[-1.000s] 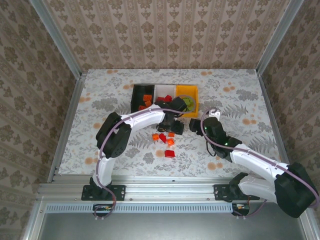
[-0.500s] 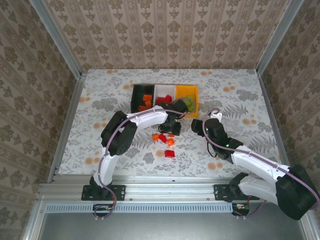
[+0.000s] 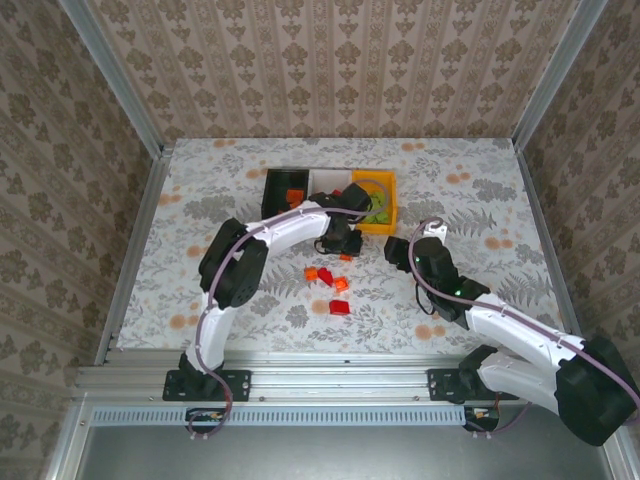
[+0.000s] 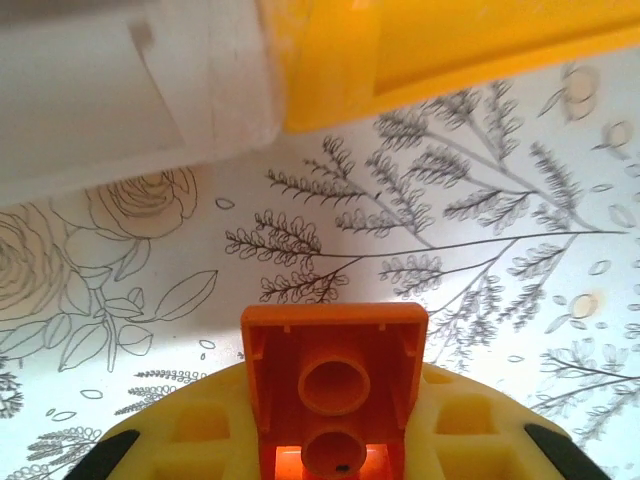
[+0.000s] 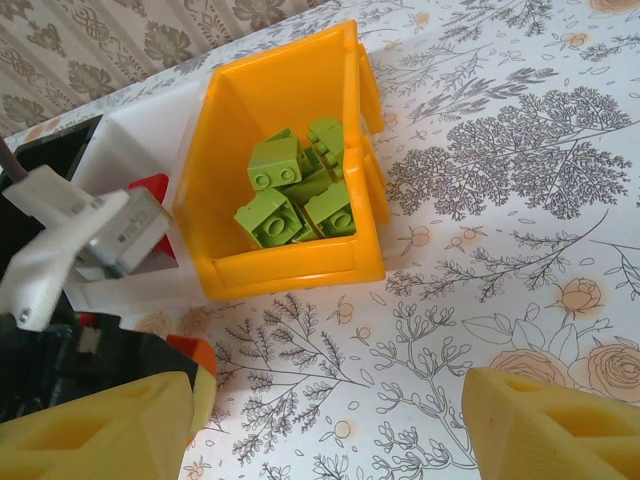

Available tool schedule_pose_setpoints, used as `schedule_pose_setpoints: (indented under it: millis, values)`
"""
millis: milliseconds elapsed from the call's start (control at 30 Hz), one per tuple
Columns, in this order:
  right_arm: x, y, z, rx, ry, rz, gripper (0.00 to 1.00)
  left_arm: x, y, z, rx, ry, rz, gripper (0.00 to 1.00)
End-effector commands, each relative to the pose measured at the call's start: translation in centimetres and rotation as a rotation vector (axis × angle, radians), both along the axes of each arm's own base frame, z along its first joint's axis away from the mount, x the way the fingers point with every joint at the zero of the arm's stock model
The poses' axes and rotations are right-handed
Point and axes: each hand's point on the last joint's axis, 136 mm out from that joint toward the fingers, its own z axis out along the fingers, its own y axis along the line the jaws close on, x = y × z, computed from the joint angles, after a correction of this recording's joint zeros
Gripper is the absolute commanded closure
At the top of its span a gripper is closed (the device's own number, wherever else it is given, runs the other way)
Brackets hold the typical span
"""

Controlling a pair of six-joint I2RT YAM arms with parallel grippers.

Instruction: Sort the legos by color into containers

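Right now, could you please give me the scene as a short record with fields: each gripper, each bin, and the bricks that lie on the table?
left gripper: shut on an orange brick, close to the bins
right gripper: open, holding nothing, facing the orange-yellow bin
orange-yellow bin: light green bricks
white bin: a red brick visible
black bin: orange bricks
table: a few red and orange bricks lie loose
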Motion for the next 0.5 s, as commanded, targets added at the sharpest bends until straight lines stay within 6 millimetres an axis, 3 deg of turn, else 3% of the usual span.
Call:
schedule_pose_setpoints:
  millis: [0,200,300,467]
  values:
    - [0.0,-0.5,0.5,-0.005,-0.027,-0.012,0.28,1.5,0.8,6.4,-0.049,-0.134,-0.018,0.84]
    - [0.0,-0.1,0.4,0.009,-0.02,0.003,0.28,6.7,8.2,9.9,-0.04,-0.214,0.126,0.83]
    - [0.0,0.1,0.3,0.018,-0.017,0.009,0.28,9.4,11.6,9.0,-0.035,-0.169,0.206,0.82]
    - [0.1,0.2,0.1,0.015,-0.009,0.011,0.28,12.9,13.5,7.3,-0.01,-0.142,0.241,0.83]
